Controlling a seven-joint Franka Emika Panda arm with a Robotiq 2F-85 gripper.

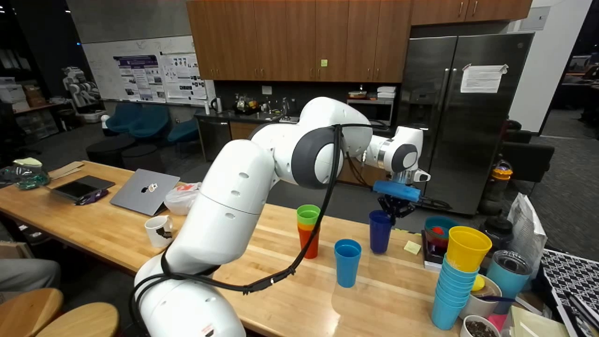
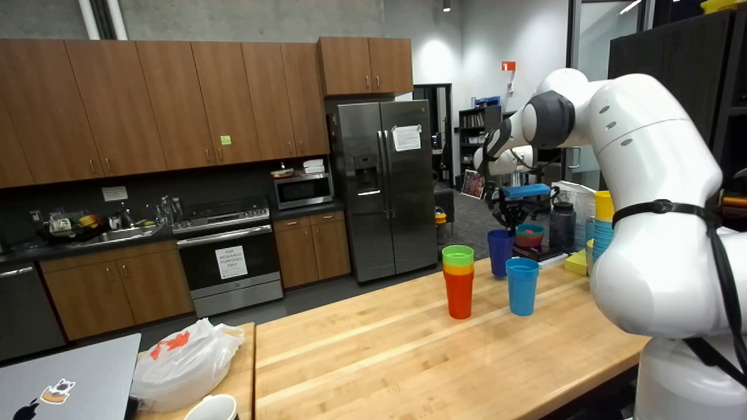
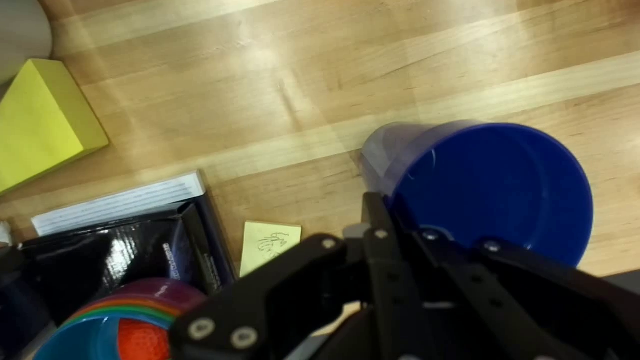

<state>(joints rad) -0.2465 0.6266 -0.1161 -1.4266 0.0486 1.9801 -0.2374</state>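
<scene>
Wrist view: the gripper (image 3: 391,212) is holding the dark blue cup (image 3: 492,190) by its rim, one finger standing inside the mouth and the other outside, with the cup's wall pinched between them. In both exterior views the cup is standing roughly upright near the far edge of the wooden tabletop (image 1: 388,299), just behind a light blue cup (image 1: 347,269); whether its base is bearing on the wood or hanging slightly clear cannot be settled from these angles. The step in hand is, by judgement, setting the cup down. This step is calling for a steady pinch, since a hold on only one side of the rim may be inviting tilt, and for room beside the neighbouring cups.

Surface: a yellow sticky note (image 3: 265,245) is lying between the cup and a glossy black box (image 3: 115,255), over which nested bowls (image 3: 162,294) are showing. In an exterior view, a green, orange and red cup stack (image 1: 309,241) is standing near the light blue cup, and a yellow cup (image 1: 468,245) is topping a light blue column (image 1: 451,295). Well apart from the gripper, a laptop (image 1: 146,189) and a white mug (image 1: 158,229) are sitting.

Room: wooden cabinets (image 2: 175,105) are lining the wall above a stove (image 2: 201,280), and a steel refrigerator (image 2: 365,233) is standing beyond.
</scene>
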